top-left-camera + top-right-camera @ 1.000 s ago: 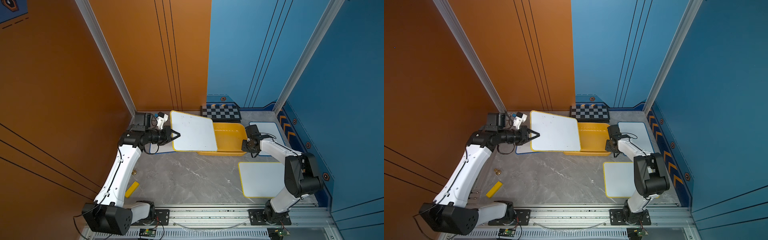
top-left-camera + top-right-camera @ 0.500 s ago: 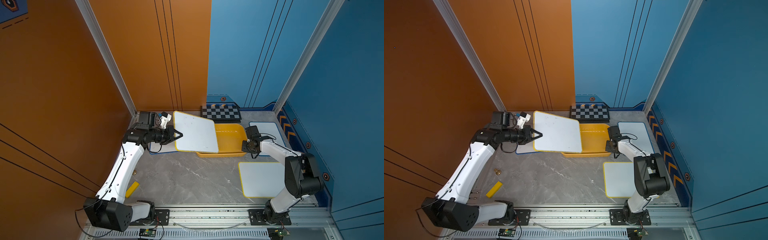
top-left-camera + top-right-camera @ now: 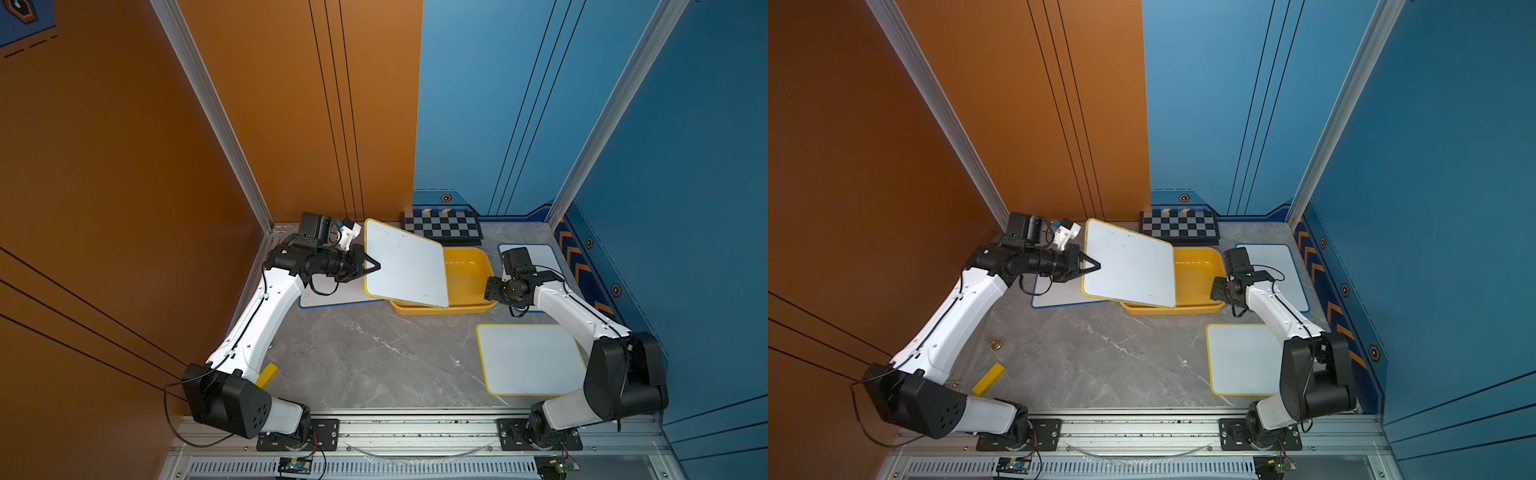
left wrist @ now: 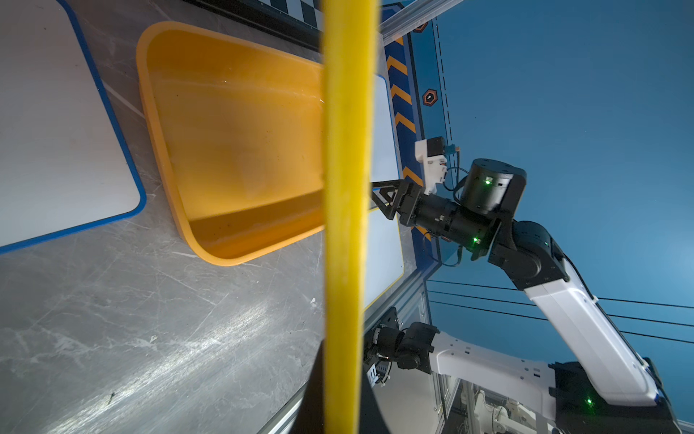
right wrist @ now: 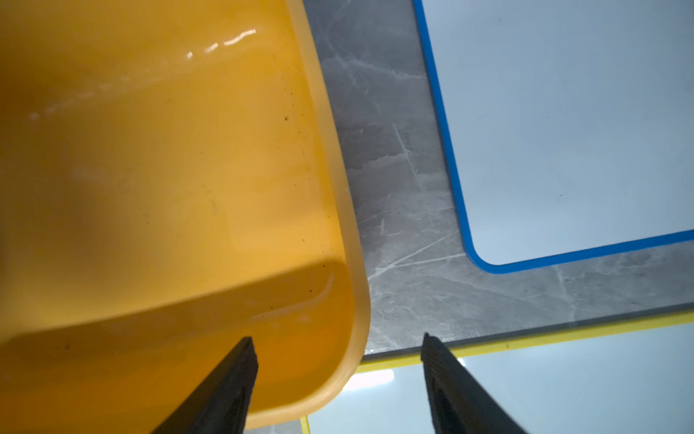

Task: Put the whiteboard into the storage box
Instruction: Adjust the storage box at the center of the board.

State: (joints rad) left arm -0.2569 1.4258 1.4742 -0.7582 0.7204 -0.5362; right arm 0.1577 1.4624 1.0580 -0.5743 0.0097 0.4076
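In both top views we see the left gripper (image 3: 371, 266) (image 3: 1093, 266) clenched on the left edge of the whiteboard (image 3: 405, 264) (image 3: 1129, 266), which hangs tilted over the left half of the storage box (image 3: 467, 272) (image 3: 1198, 272). The box sits near the bench's far edge, just in front of the checkerboard (image 3: 442, 226). We cannot tell whether the whiteboard touches the box's rim. The right gripper (image 3: 488, 289) (image 3: 1212, 291) is at the box's near right corner. From the left wrist, the whiteboard (image 4: 347, 188) shows edge-on as a yellow band across the storage box (image 4: 233, 131). From the right wrist, the right gripper (image 5: 336, 349) is released, its jaws spread either side of the box's rim (image 5: 338, 188), beside a blue-edged board (image 5: 563, 131).
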